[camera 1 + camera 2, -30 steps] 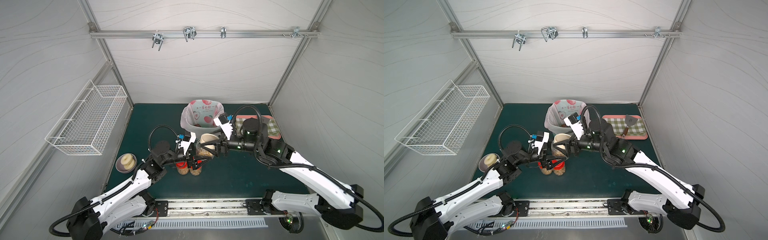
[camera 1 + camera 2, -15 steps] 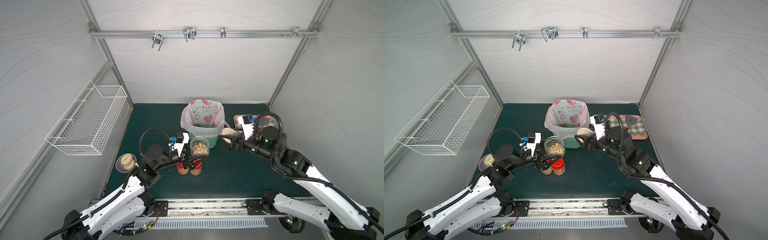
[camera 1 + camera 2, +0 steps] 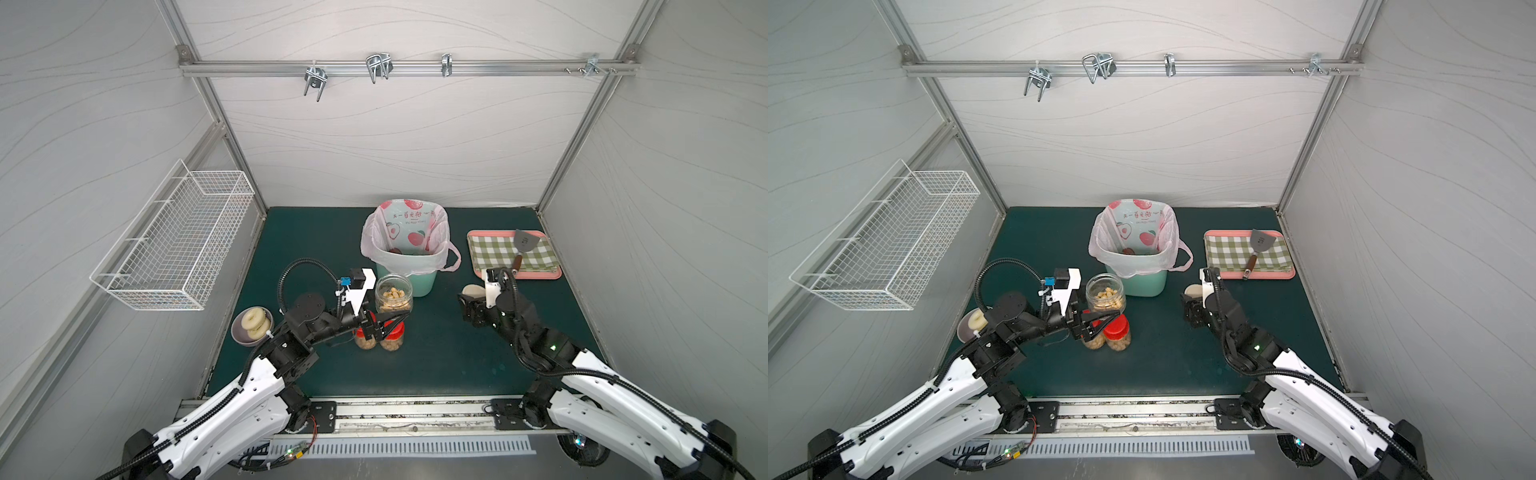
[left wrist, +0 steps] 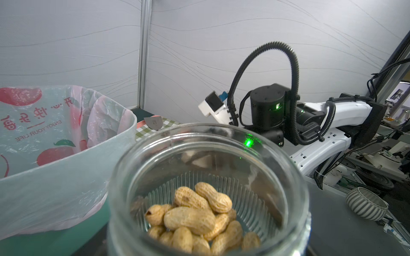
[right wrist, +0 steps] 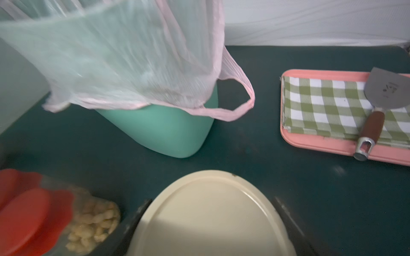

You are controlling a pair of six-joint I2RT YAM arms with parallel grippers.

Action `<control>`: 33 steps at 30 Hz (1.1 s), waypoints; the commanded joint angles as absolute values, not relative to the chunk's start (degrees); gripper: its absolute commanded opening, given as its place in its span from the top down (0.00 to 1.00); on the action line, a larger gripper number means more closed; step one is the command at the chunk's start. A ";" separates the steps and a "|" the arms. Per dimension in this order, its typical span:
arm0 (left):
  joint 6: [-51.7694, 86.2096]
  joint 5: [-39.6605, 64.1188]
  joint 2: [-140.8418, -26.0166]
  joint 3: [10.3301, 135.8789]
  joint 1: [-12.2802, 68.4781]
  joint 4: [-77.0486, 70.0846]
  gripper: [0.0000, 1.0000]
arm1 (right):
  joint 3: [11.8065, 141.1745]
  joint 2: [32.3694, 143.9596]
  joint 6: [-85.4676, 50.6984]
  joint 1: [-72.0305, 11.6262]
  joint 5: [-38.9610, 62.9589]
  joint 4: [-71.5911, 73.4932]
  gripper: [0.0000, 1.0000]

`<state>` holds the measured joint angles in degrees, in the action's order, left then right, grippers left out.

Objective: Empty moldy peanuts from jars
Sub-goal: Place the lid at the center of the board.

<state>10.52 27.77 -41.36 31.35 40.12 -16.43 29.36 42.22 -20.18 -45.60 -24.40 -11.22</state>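
Since a moment ago the right tool (image 3: pixel 471 297) has been drawing away from the left tool (image 3: pixel 397 325), carrying the beige lid (image 5: pixel 210 212) toward the tray side, while the left one is staying where it was. The right jaws are clamping that smooth, matte, round lid by its edges. The left tool is spreading wide around the base of the open jar (image 3: pixel 394 291) and holding it upright above the tabletop (image 3: pixel 449 357). This jar is showing clear, squat, round walls with fine vertical ribbing low inside. The moldy peanuts (image 4: pixel 190 219) are lying at its bottom as a shallow heap of tan, wrinkled pods.

Directly beneath the left tool, two red-lidded jars (image 3: pixel 1117 328) are standing side by side, both packed with small pale kernels. Just beyond its tips a mint-green bin (image 3: pixel 419 284) is sitting, lined with a thin, crinkled pink bag (image 3: pixel 405 232) printed with fruit. Past the right tool, a pink tray (image 3: pixel 540 275) is carrying a green-checked cloth (image 3: pixel 494 253) and a steel spatula (image 3: pixel 524 241) with a brown handle. Back beside the left arm, a greyish plate (image 3: pixel 239 337) is holding pale ring donuts (image 3: pixel 254 322).

Dark green matting is covering the tabletop. Pale wave-grained panels are enclosing it, one bearing a white wire basket (image 3: pixel 183 237), with an aluminium rail (image 3: pixel 498 70) of hooks running overhead.
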 commanded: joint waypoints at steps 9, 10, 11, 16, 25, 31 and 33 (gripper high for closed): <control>8.98 26.57 -39.61 31.64 39.90 -19.59 1.00 | 20.65 52.17 -22.04 -45.26 -31.41 9.65 0.35; 8.97 26.55 -39.64 31.64 39.89 -19.64 1.00 | 20.13 53.42 -22.21 -45.26 -31.51 10.72 0.34; 9.04 26.66 -39.86 31.56 39.90 -19.75 1.00 | 19.47 55.01 -22.37 -45.27 -31.60 12.39 0.35; 9.23 26.74 -40.45 31.46 39.89 -19.90 1.00 | 16.86 60.54 -22.57 -44.33 -31.59 19.11 0.35; 9.84 27.16 -40.66 31.30 39.90 -20.67 1.00 | 13.99 76.21 -23.06 -40.78 -28.47 33.89 0.34; 9.69 27.03 -40.37 31.03 39.90 -20.49 1.00 | 15.10 84.32 -22.33 -40.69 -28.26 39.67 0.35; 9.72 26.93 -40.37 31.05 39.90 -20.46 1.00 | 15.07 87.09 -22.15 -40.44 -28.39 41.85 0.34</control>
